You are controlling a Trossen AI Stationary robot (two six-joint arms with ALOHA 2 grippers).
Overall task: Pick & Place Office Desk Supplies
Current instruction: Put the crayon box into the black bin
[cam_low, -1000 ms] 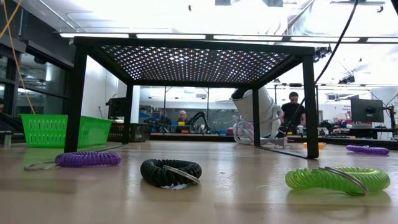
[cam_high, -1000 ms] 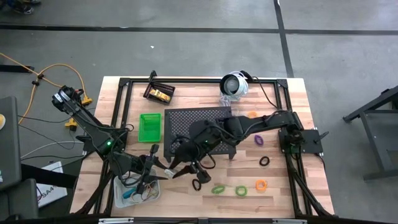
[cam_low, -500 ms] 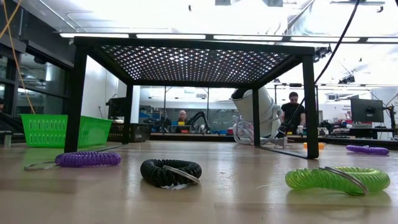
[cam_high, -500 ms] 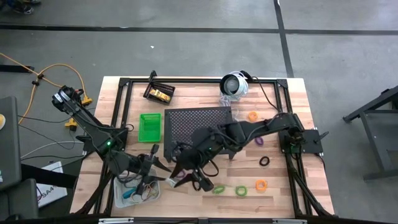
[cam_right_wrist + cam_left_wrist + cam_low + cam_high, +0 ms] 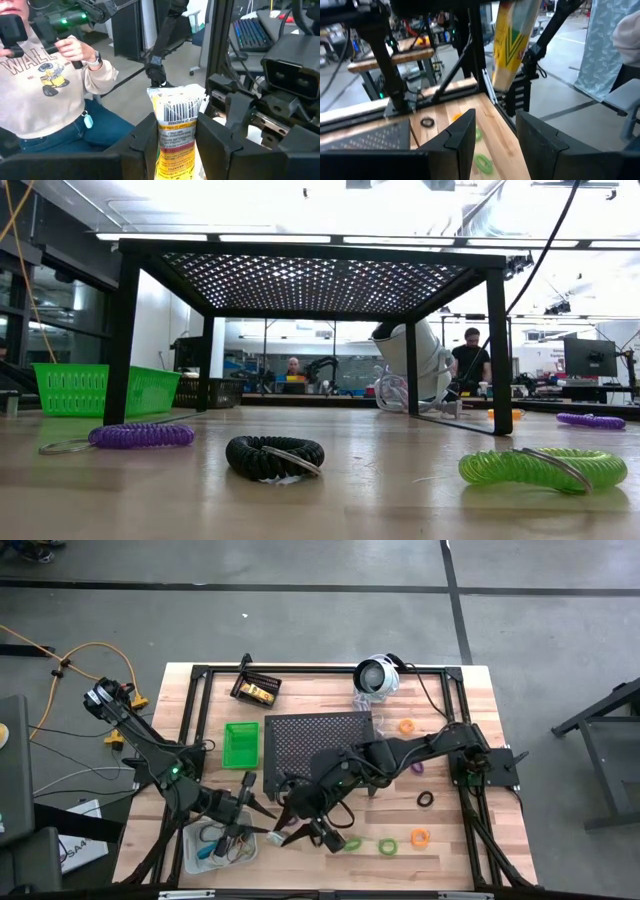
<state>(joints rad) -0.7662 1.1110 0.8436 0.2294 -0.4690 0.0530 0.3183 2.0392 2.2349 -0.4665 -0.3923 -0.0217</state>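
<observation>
Wooden plank table (image 5: 450,840); right tool (image 5: 175,142) clamps glossy yellow tube (image 5: 176,130).

On the bench (image 5: 480,690) stand three bins: one black bin (image 5: 255,690), one green bin (image 5: 240,743) and one clear bin (image 5: 192,850).

From above, seven loops show: two green, the left green loop (image 5: 352,843) and the right green loop (image 5: 387,847); two orange, the far orange loop (image 5: 407,726) and the near orange loop (image 5: 420,837); two purple loops (image 5: 416,767); one black loop (image 5: 425,800). The low view shows two purple ones.

One yellow tube (image 5: 175,135) is in view.

There is one stand (image 5: 315,735) and one round device (image 5: 377,675).

Two arms reach over the bench. Two people show far behind it in the low view.
</observation>
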